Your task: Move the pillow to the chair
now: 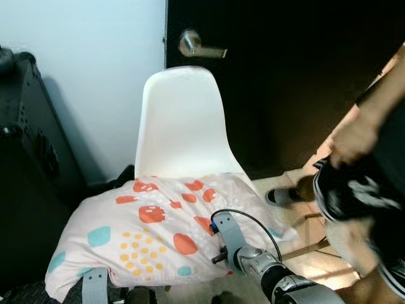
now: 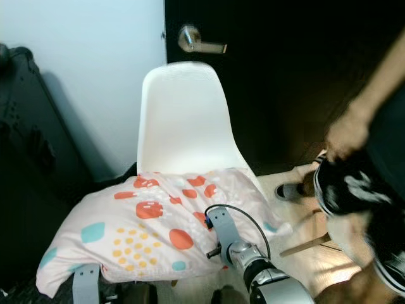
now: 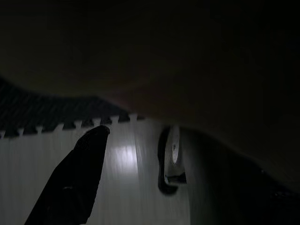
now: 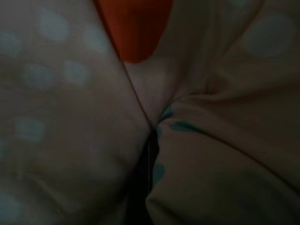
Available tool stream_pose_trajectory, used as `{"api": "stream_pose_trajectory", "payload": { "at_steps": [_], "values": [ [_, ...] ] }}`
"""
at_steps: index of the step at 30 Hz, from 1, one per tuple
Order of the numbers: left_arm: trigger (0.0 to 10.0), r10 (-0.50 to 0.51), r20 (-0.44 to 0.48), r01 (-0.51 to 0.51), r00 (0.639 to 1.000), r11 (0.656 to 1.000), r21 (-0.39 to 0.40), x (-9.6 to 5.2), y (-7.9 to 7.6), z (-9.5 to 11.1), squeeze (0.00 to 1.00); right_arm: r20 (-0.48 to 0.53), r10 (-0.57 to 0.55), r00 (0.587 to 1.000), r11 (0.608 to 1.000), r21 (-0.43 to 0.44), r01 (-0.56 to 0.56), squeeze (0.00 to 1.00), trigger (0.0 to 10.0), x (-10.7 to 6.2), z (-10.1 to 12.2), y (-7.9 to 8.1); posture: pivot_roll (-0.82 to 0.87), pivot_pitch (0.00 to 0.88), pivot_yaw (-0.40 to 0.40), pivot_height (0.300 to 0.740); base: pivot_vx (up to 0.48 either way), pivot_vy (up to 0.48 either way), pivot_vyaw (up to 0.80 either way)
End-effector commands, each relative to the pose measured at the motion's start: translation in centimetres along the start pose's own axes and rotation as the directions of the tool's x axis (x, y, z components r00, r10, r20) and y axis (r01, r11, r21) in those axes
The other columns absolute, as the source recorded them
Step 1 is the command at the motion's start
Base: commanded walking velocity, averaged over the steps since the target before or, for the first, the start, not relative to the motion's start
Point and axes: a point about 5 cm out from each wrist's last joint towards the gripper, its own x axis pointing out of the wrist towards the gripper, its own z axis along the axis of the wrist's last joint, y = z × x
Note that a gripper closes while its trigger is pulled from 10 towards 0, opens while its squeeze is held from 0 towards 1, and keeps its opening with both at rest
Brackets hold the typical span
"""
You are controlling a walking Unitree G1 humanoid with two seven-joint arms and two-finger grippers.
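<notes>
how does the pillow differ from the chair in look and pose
The pillow is soft and creased, printed with red, teal and yellow shapes; the chair is a plain white, smooth hard shell. The pillow lies flat and overhangs the seat toward the robot's left; the chair's back stands upright behind it. Both have a pale base colour, and they touch.

Creased pale pillow [image 4: 211,154] fabric up close, orange patch, faint teal spots

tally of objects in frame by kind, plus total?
White moulded plastic chair: 2
Pale pillow with red, teal and yellow spots: 1
Black case: 1
Dark door with silver lever handle: 1
Person at right: 1
Total: 6
</notes>
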Motion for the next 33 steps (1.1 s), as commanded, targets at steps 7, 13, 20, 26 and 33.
{"api": "stream_pose_trajectory", "payload": {
  "at_steps": [7,13,20,26,33],
  "values": [
    [10.0,-0.02,-0.086,0.02,0.996,1.0,0.0,-0.8,-0.7,-2.2,0.0,-0.015,-0.001,1.0,1.0,-0.021,0.0,0.0,10.0,0.1,-0.6,0.6,0.12,0.138,-0.121,0.565,0.0,0.0,0.0],
    [10.0,-0.019,-0.085,0.019,0.996,1.0,-0.003,-0.9,-0.7,-2.3,0.0,0.019,-0.004,1.0,1.0,-0.012,0.004,0.0,10.0,0.2,0.0,0.7,0.13,0.144,-0.122,0.55,0.0,0.0,0.0],
    [10.0,-0.018,-0.076,0.018,0.997,1.0,-0.001,-0.9,-0.7,-2.1,0.0,0.233,-0.066,0.97,0.998,0.004,0.067,0.0,10.0,-0.4,5.2,0.2,0.14,0.155,-0.112,0.536,0.0,0.0,0.0],
    [10.0,-0.02,-0.071,0.021,0.997,1.0,0.008,-0.8,-0.6,-1.9,0.0,0.369,-0.143,0.918,0.99,0.034,0.14,0.0,10.0,-1.5,9.3,-0.5,0.15,0.155,-0.109,0.536,0.0,0.0,0.0],
    [10.0,-0.017,-0.057,0.018,0.998,1.0,0.005,-0.7,-0.5,-1.8,0.0,0.476,-0.282,0.833,0.958,0.097,0.269,0.0,10.0,-3.2,13.1,-2.5,0.16,0.15,-0.117,0.536,0.0,0.0,0.0]
  ]
}}
